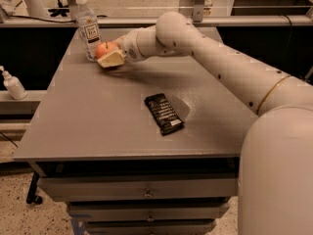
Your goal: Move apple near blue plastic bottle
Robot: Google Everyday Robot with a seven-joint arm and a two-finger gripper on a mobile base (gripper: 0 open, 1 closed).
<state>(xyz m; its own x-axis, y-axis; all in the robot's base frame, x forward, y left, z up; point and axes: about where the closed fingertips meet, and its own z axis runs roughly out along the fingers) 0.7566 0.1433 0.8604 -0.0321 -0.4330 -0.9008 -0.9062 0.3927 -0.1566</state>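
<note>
The red-orange apple (105, 49) sits at the far left of the grey table (98, 116), right beside the blue plastic bottle (87, 27), a tall clear bottle with a white cap and a dark-and-white label. My gripper (110, 57) reaches in from the right along the white arm (205, 58) and is around the apple; a pale fingertip (111, 59) lies in front of it. The apple's right side is hidden by the gripper.
A dark snack packet (164, 113) lies near the table's middle. A small white pump bottle (12, 84) stands on a lower ledge to the left. Drawers (146, 195) run under the table's front edge. The robot's white body (279, 170) fills the right.
</note>
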